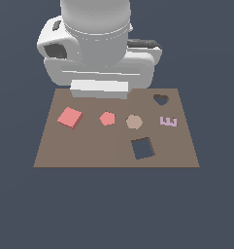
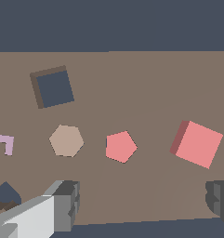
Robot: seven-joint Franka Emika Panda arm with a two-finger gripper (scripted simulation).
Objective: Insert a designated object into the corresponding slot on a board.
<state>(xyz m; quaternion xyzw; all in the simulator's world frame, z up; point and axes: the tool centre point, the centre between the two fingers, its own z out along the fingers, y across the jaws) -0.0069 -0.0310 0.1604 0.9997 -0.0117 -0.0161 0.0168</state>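
The salmon-red square block (image 1: 70, 117) (image 2: 197, 143) lies flat on the brown board (image 1: 89, 151) (image 2: 146, 83), toward the exterior view's left. The dark, slightly tilted square slot (image 1: 142, 148) (image 2: 54, 87) sits nearer the board's front edge, to the right of centre, and holds nothing. In the wrist view my gripper (image 2: 141, 204) is open, with its fingers (image 2: 64, 204) spread wide above the board's back edge and nothing between them. The block lies apart from the gripper. In the exterior view the arm's white body hides the fingers.
A smaller salmon-red pentagon (image 1: 107, 118) (image 2: 121, 146) and a tan hexagon (image 1: 133, 121) (image 2: 66, 140) lie between the block and a pink E-shaped piece (image 1: 168, 121) (image 2: 2, 143). A dark heart cutout (image 1: 160, 99) (image 2: 7, 193) is at the back right corner.
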